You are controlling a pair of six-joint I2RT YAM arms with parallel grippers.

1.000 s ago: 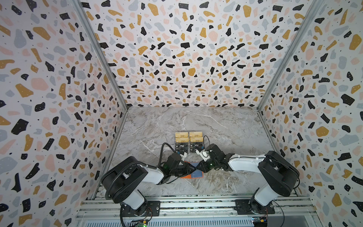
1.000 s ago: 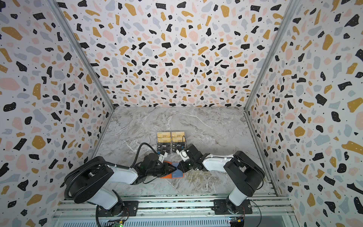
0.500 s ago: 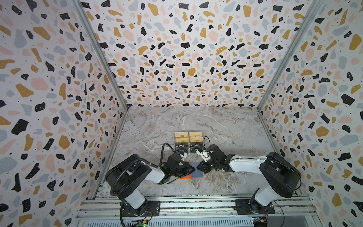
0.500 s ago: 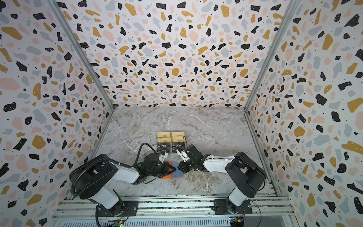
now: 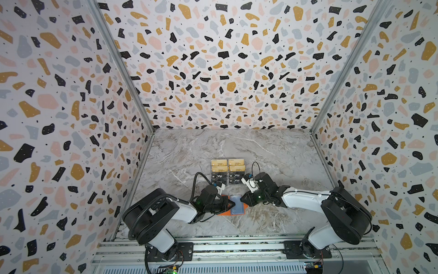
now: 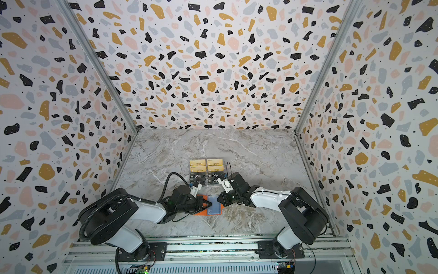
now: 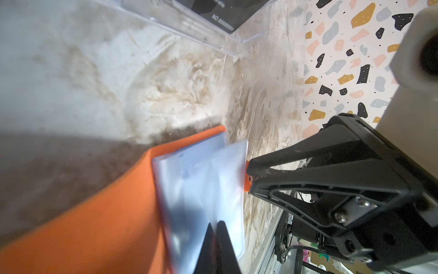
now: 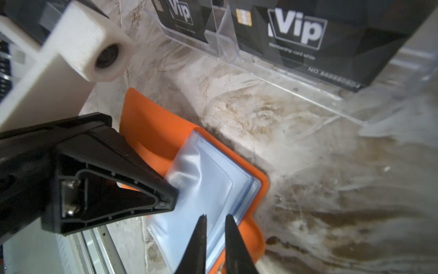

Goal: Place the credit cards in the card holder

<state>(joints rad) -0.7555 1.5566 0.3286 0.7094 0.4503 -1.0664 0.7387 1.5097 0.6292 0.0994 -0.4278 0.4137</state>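
**Both grippers meet over the open card holder**

Here we are at the near edge of the marble tabletop [image 5: 272, 151], where the orange card holder [image 5: 222, 213] lies open. Its cover is against the surface and its bluish sleeves face up. Both arms reach in low, one from each side.

Just behind it stands the tiered acrylic stand [image 5: 228, 172], with two columns of slots. Gold credit cards [image 5: 219, 162] fill the rear tiers and black Vip cards [image 5: 219, 176] the front ones, all leaning back in their slots.

Now the jaws. The left gripper [image 7: 215, 223] is clenched tight on a clear sleeve [image 7: 227, 185], its two black tips pressed together with the film caught between them. In the right wrist view that sleeve puckers and lifts where the tip bites.

Across from it, the right gripper [image 8: 214, 217] holds its slim fingertips a narrow slit apart. They straddle the free edge of the sleeve stack, just above the orange rim. I cannot tell whether they squeeze the stack or only frame it.

On textures:
- **Cover:** smooth, matte and leather-like, with rounded corners, one flap curling up.
- **Sleeves:** thin, glossy film with seamed edges.
- **Stand:** hard, see-through plastic with angled lips.
- **Cards:** thin, flat rectangles, the black ones with white boxed lettering and a small gold chip
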